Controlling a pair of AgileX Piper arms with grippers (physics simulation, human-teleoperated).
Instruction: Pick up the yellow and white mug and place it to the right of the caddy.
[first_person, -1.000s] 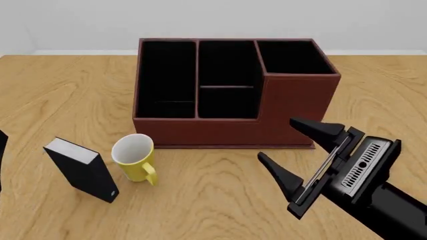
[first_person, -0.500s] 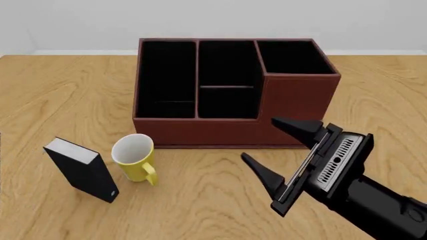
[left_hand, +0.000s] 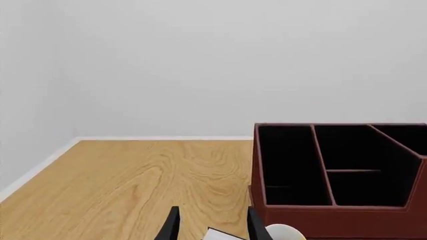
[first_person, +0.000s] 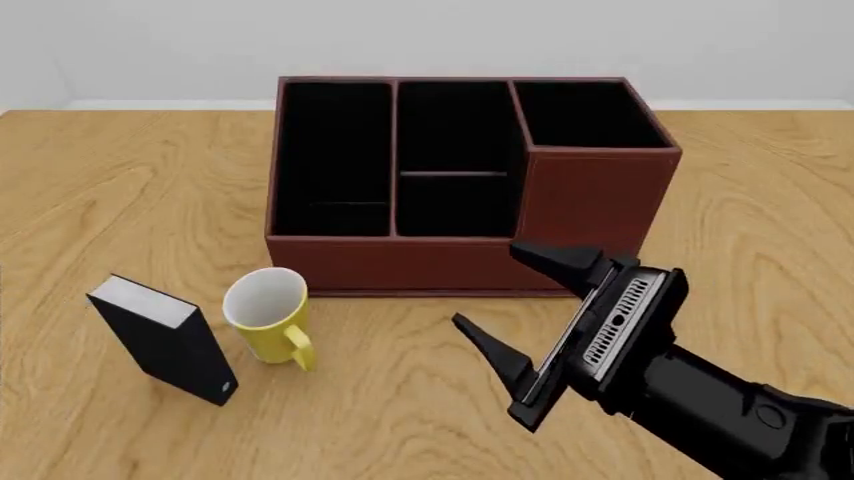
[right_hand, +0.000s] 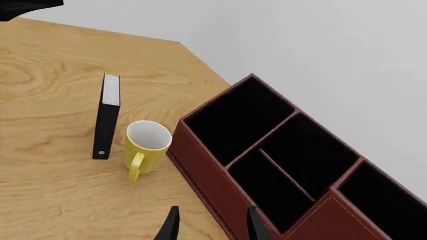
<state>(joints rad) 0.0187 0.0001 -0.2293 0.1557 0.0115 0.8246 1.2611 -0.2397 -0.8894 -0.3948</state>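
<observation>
The yellow and white mug (first_person: 267, 315) stands upright on the wooden table, in front of the caddy's left front corner, handle toward the camera. The large reddish-brown caddy (first_person: 400, 265) sits mid-table with four black compartments. My right gripper (first_person: 487, 285) hovers open and empty in front of the caddy's right half, well right of the mug. The right wrist view shows the mug (right_hand: 147, 147) beside the caddy (right_hand: 207, 170). In the left wrist view my left gripper (left_hand: 212, 227) is open, with the caddy (left_hand: 333, 220) and a sliver of the mug's rim (left_hand: 283, 232) beyond it.
A small black book-like box (first_person: 167, 340) with a white top stands tilted just left of the mug; the right wrist view shows the box (right_hand: 107, 117) too. The table (first_person: 374, 420) stretches bare to the right of the caddy. A white wall runs behind it.
My right gripper has moved left and slightly forward, closer to the mug, staying open. The dark bit of the left arm at the front view's left edge has gone.
</observation>
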